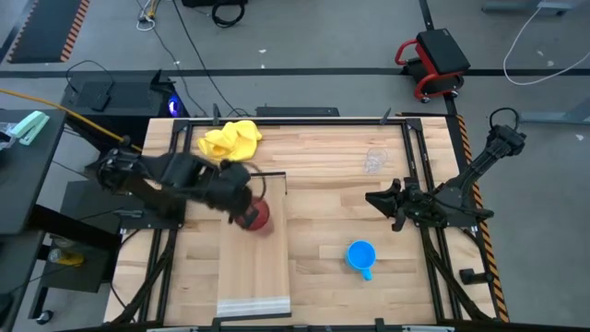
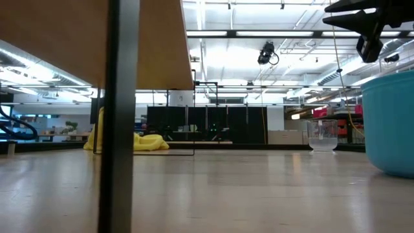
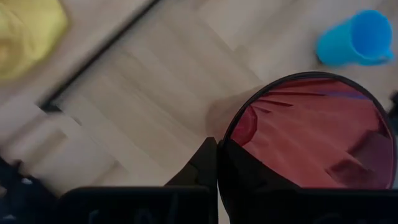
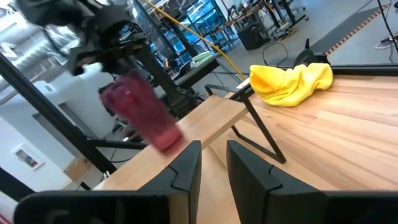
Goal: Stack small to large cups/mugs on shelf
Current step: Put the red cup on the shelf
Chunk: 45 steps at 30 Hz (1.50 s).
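Observation:
My left gripper (image 1: 241, 205) is shut on the dark red ribbed tumbler (image 1: 254, 217), over the pale wooden shelf (image 1: 253, 267), a raised board on black legs. The right wrist view shows the tumbler (image 4: 140, 112) tilted over the shelf's end (image 4: 217, 115). The blue mug (image 1: 361, 256) stands on the table right of the shelf. The clear glass cup (image 1: 373, 161) stands at the far right. My right gripper (image 1: 380, 207) is open and empty, between the mug and the glass, above the table. My left gripper holds the tumbler at its open rim (image 3: 222, 142). One finger (image 3: 202, 165) lies outside the wall; the other is hidden behind the dark red wall, seemingly inside. The fingers come from above, slanting. The tumbler hangs tilted below them; whether its base (image 4: 166, 142) touches the shelf, I cannot tell.
A yellow cloth (image 1: 230, 138) lies at the table's far edge, behind the shelf. A black metal frame (image 1: 277, 180) carries the shelf's far end. The shelf has a pale strip across its near end. Bare tabletop (image 1: 323, 198) lies between the shelf and my right gripper.

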### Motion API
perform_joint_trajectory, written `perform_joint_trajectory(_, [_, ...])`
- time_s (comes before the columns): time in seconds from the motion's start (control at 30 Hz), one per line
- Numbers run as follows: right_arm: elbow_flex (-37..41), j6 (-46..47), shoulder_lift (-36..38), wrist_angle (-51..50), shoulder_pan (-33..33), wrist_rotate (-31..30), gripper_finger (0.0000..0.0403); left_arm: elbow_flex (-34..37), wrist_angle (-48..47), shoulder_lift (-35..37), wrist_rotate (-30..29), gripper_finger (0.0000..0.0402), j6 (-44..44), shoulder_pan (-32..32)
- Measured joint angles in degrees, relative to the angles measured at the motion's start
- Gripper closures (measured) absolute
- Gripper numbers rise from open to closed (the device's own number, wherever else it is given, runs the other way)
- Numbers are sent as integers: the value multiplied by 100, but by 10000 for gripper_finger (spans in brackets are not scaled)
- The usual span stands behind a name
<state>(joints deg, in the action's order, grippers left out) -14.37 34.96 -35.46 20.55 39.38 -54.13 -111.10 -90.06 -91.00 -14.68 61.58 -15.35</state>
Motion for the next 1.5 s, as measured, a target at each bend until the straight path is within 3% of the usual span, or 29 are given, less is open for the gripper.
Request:
perform_joint_trajectory(0.3, [-2, 2, -11, 57, 0, 22, 326, 1, 8, 0, 27, 390, -1128, 1143])
perform_joint_trajectory(0.43, [-2, -2, -9, 58, 0, 21, 334, 1, 6, 1, 330, 390, -1278, 1422])
perform_joint_trajectory(1.3, [-7, 112, -68, 35, -2, 150, 340, -1, 4, 254, 445, 390, -1082, 1475])
perform_joint_trajectory(1.5, [-7, 149, -89, 37, 0, 199, 339, 497, 103, 305, 615, 390, -1069, 1476])
